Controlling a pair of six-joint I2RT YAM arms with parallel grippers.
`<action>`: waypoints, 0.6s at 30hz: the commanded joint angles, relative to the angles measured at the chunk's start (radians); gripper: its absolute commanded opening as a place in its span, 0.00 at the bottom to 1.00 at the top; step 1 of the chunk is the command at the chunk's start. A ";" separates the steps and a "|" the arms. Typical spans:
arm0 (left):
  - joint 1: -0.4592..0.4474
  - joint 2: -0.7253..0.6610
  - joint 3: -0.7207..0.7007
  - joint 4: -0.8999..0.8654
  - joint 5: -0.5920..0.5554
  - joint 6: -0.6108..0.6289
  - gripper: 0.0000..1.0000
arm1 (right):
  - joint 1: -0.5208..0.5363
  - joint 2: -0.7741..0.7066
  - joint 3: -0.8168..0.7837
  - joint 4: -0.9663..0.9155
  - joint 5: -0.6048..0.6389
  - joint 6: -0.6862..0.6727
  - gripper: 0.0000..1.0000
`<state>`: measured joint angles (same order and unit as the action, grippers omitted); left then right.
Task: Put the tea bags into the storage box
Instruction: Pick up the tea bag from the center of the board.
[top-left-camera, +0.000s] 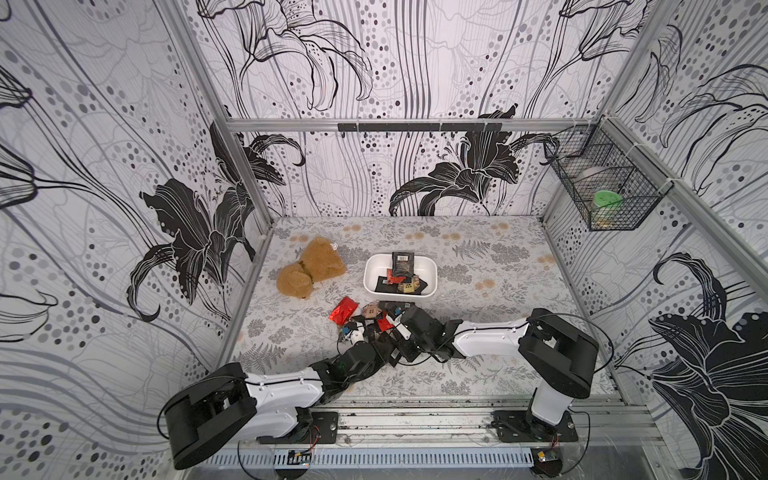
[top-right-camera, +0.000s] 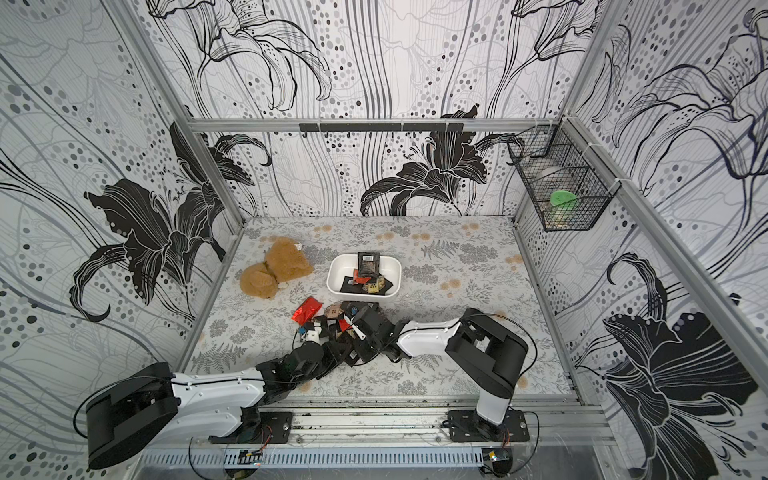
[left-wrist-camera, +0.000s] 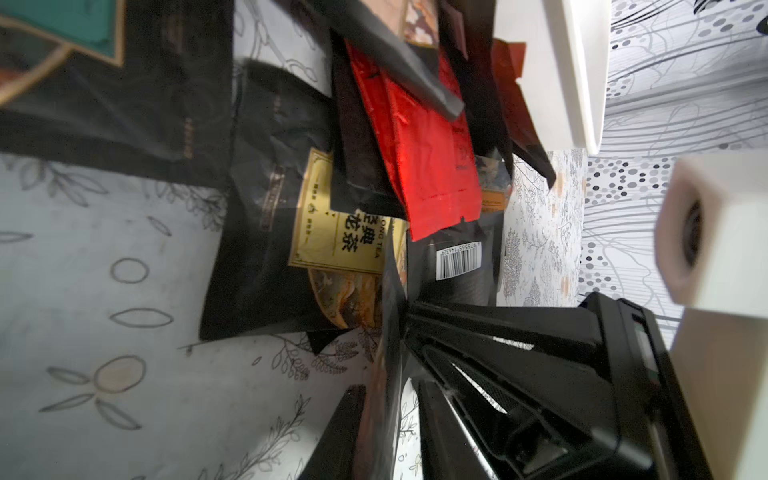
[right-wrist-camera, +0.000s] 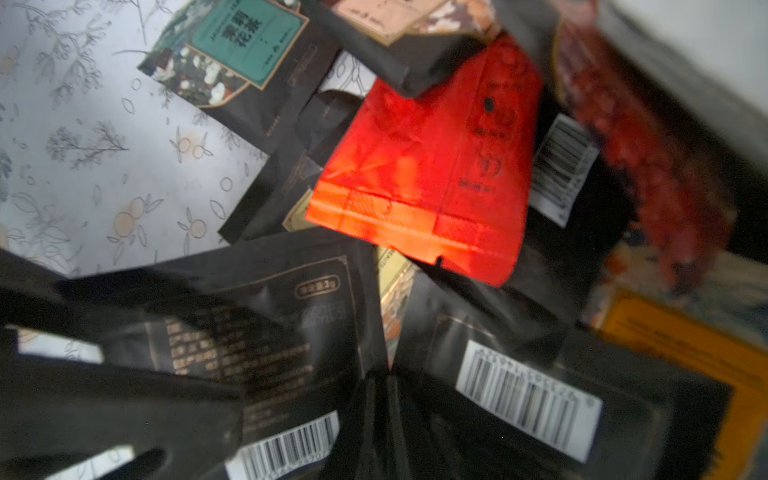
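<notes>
A loose pile of tea bags (top-left-camera: 374, 318), mostly black, lies just in front of the white storage box (top-left-camera: 370, 274), which holds several sachets. A shiny red sachet (top-left-camera: 344, 311) sits at the pile's left edge. Both grippers are down in the pile. In the left wrist view my left gripper (left-wrist-camera: 388, 399) stands narrowly open around an upright black sachet (left-wrist-camera: 384, 332), with a slit of table showing beside it. In the blurred right wrist view my right gripper (right-wrist-camera: 384, 399) is shut on the edge of a black sachet (right-wrist-camera: 436, 365). Another red sachet (right-wrist-camera: 428, 174) lies ahead of it.
A brown plush toy (top-left-camera: 311, 268) lies left of the box. A black wire basket (top-left-camera: 602, 183) hangs on the right wall. The two arms meet over the pile, wrists close together. The box wall (left-wrist-camera: 573, 62) is just beyond the pile.
</notes>
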<state>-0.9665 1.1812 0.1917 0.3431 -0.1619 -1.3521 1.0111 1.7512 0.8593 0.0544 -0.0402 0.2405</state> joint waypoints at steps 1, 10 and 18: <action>-0.002 0.010 0.026 0.035 -0.006 0.013 0.20 | 0.012 -0.022 -0.036 -0.028 -0.032 -0.028 0.13; -0.002 -0.095 0.056 -0.204 -0.040 0.057 0.00 | 0.014 -0.224 -0.164 0.069 0.150 0.001 0.13; -0.005 -0.278 0.126 -0.475 -0.054 0.141 0.00 | 0.012 -0.396 -0.259 0.096 0.393 0.093 0.18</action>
<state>-0.9665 0.9489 0.2531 0.0067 -0.1905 -1.2774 1.0210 1.4124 0.6342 0.1249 0.2123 0.2810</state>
